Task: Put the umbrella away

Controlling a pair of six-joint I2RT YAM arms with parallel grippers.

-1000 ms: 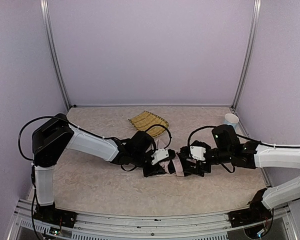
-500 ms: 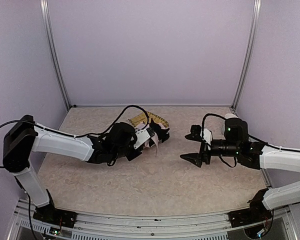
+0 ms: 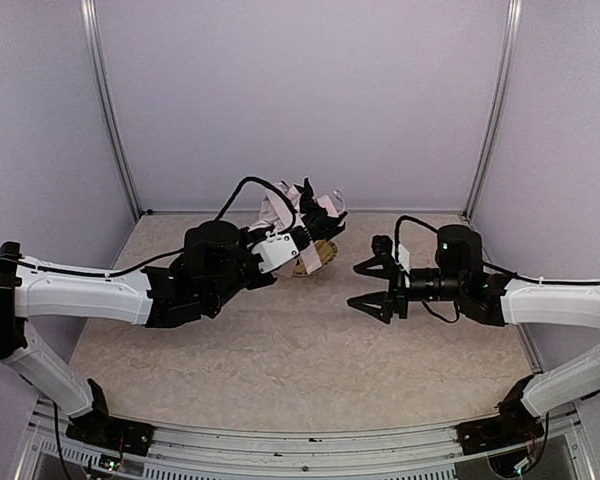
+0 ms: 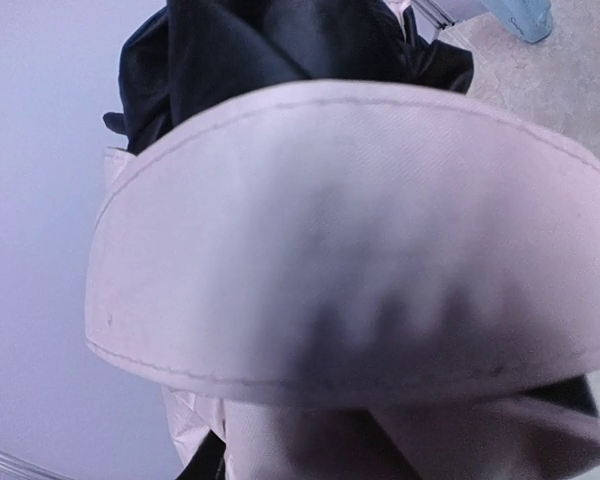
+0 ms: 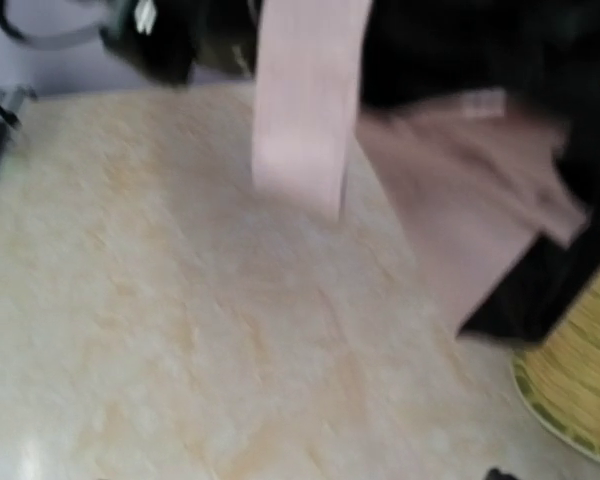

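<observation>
We hold the umbrella point(image 3: 308, 207) aloft near the bamboo tray point(image 3: 318, 256), with the left gripper point(image 3: 300, 228) closed partway on its bunched pink folds. The right gripper point(image 3: 366, 287) gapes wide and empty. The umbrella seems light, soft and floppy, with a loose strap. The stiff shaft or handle, hidden here, would probably give a surer hold than the fabric.

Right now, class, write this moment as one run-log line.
left jaws: shut on umbrella, held above table | right jaws: open, empty | woven tray: on table
</observation>
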